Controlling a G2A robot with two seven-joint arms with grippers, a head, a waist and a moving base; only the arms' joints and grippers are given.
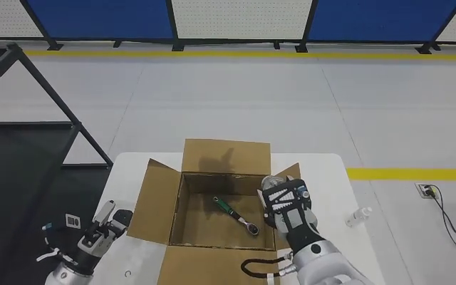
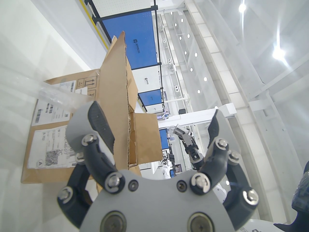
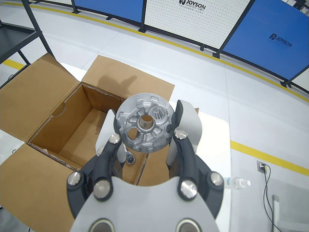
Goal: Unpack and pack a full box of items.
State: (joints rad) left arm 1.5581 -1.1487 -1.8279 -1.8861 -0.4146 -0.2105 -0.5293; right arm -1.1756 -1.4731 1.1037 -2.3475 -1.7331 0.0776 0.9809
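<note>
An open cardboard box [image 1: 160, 206] [image 3: 36, 112] stands on the white table [image 1: 328, 167], flaps spread. Inside on its floor lies a ratchet wrench [image 1: 235, 215] with a green handle; its head [image 3: 130, 158] shows under my right gripper. My right gripper [image 1: 283, 203] [image 3: 144, 124] hovers over the box's right wall, shut on a round grey metal disc [image 3: 144, 121] with a centre hole. My left gripper [image 1: 112, 222] [image 2: 157, 126] hangs open and empty over the table left of the box, beside the labelled outer wall [image 2: 60, 126].
A small white bottle [image 1: 358, 216] [image 3: 237, 183] lies on the table right of the box. A black looped cable [image 1: 260, 267] hangs from my right arm over the box's front flap. A dark metal rack [image 1: 35, 128] stands left of the table. A clear plastic bag [image 2: 48, 92] shows in the left wrist view.
</note>
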